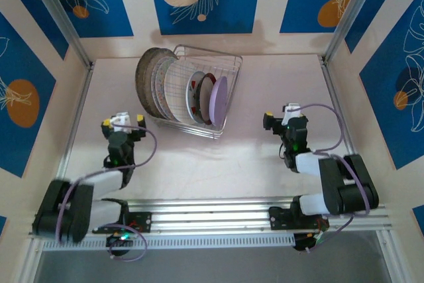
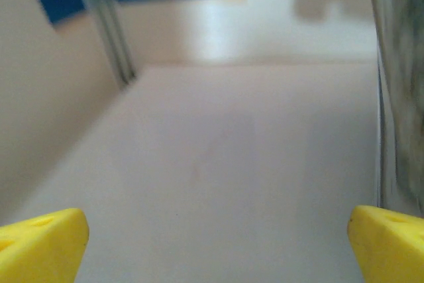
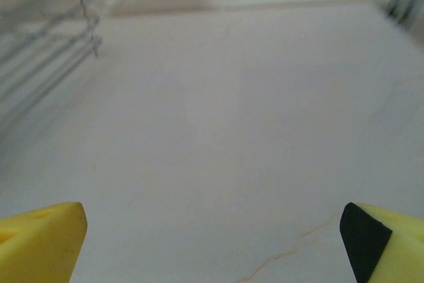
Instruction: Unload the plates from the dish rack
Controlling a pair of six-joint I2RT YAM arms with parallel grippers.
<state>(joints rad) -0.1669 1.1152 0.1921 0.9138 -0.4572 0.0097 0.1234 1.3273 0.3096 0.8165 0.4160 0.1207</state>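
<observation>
Dish rack [image 1: 233, 71] at back centre of desk [image 1: 218, 164]. Plates [image 1: 179, 87] standing on edge inside; speckled plate [image 1: 146, 74] at left end, lilac plate [image 1: 218, 101] at right end. Left end effector [image 1: 123, 120] wide open, empty, near rack's front left corner. Right end effector [image 1: 281, 116] wide open, empty, right of rack, apart from it.

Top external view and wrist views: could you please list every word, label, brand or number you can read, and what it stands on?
No readable text anywhere.
Blue wall panels: white leaf drawings and orange discs, no letters.
Round plates in the square silver wire dish rack: patterns only, no words.
</observation>
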